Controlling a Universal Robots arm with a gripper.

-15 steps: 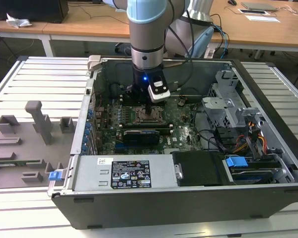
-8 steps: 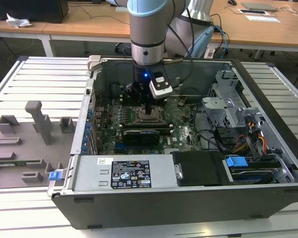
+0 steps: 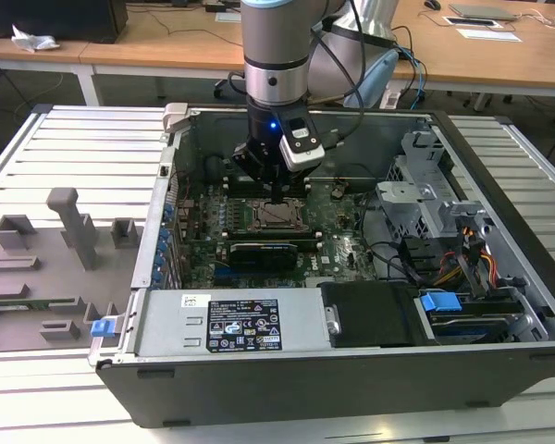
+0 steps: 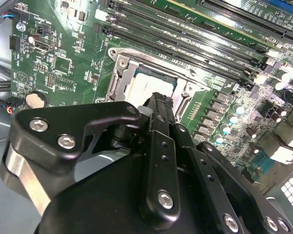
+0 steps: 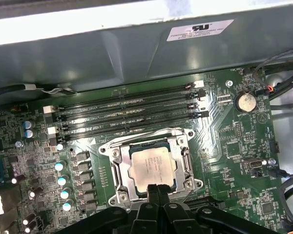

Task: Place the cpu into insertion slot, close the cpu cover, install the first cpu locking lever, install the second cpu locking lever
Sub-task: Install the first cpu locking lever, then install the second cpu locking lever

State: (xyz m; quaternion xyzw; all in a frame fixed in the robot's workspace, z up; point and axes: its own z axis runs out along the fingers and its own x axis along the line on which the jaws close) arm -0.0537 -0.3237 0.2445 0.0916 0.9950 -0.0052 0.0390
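inside the open computer case (image 3: pixel 499 361), in the exterior view, the arm's gripper (image 3: pixel 276 196) hangs just above the cpu (image 3: pixel 277 215) seated in the insertion slot (image 3: pixel 255 218) on the green motherboard (image 3: pixel 342 245). in the second wrist view, the fingers (image 4: pixel 158 105) are pressed together, holding nothing, tips at the cpu's edge. in the first wrist view, the cpu cover (image 5: pixel 118 168) lies flat, framing the chip.
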